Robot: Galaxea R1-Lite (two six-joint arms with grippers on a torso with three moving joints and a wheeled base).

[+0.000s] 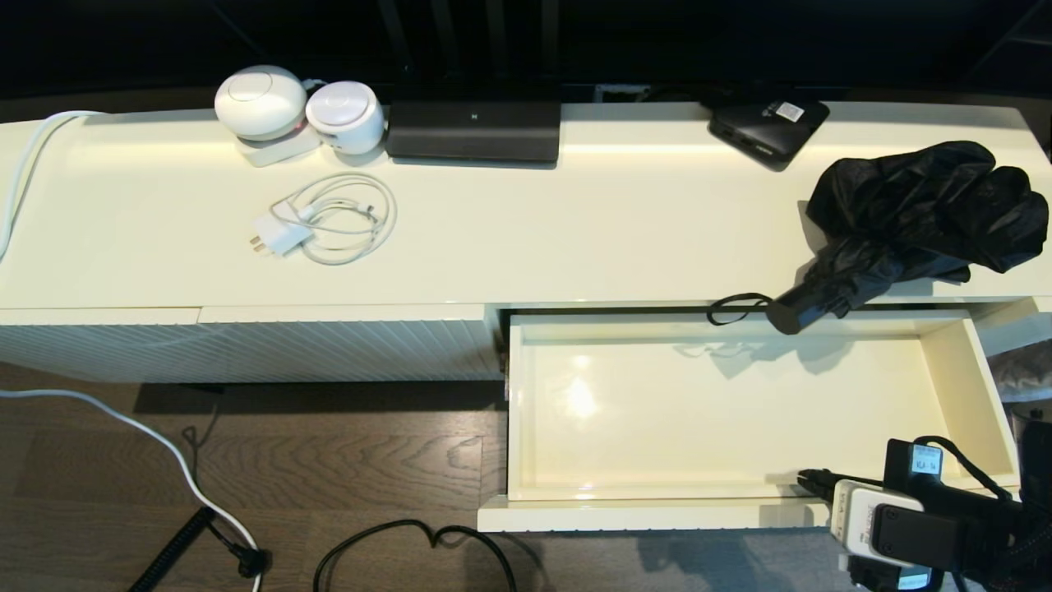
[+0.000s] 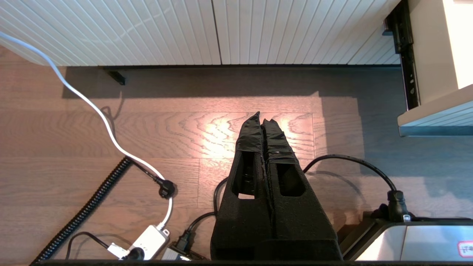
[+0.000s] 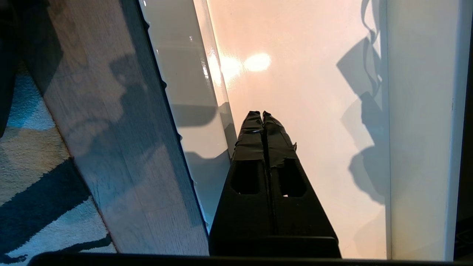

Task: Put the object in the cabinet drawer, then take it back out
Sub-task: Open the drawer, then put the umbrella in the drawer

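Note:
The black folding umbrella [image 1: 912,222] lies on the cabinet top at the right, its stubby handle [image 1: 793,312] and thin wrist loop [image 1: 731,308] hanging over the pulled-out drawer. The cream-white drawer [image 1: 953,362] stands wide out with nothing inside; its glossy floor [image 3: 295,74] shows in the right wrist view. My right gripper [image 1: 809,479] is shut and empty, hovering just above the drawer's front wall [image 3: 192,111] near the right front corner, far from the umbrella. My left gripper [image 2: 261,120] is shut and empty, held over the wooden floor left of the drawer; it is out of the head view.
On the cabinet top [image 1: 575,222] sit two white round devices [image 1: 296,107], a coiled white charger cable [image 1: 329,218], a black router [image 1: 474,127] and a flat black box with a white label [image 1: 768,123]. Cables [image 2: 111,147] lie on the floor. Ribbed closed fronts [image 1: 246,349] are at the left.

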